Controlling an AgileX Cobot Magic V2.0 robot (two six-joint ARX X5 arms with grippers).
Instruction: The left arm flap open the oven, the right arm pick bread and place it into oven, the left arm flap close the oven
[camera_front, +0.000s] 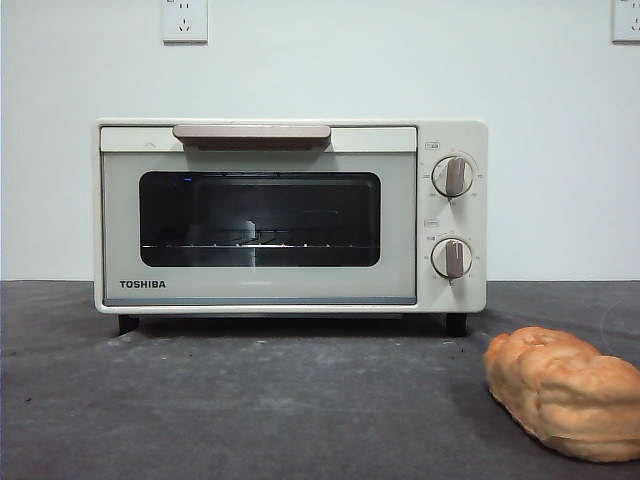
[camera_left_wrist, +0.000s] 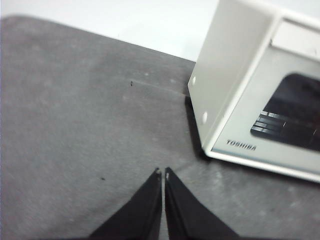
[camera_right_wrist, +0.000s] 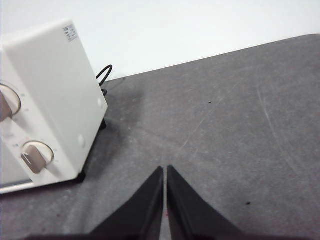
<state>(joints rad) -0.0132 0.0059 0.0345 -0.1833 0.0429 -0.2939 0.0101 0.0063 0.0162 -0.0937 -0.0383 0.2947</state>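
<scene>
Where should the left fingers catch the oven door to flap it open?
Take the beige bar handle along the top of the closed door of the oven, coming from the front and above: it juts out, so the door probably swings down.

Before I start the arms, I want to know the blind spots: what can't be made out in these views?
- Bread: front view only; the right picture edge cuts its far end, and neither wrist view shows it.
- Oven interior: dark door glass shows only the wire rack.
- Knobs: dial markings too small to read.
- Left gripper and right gripper: absent from the front view.
</scene>
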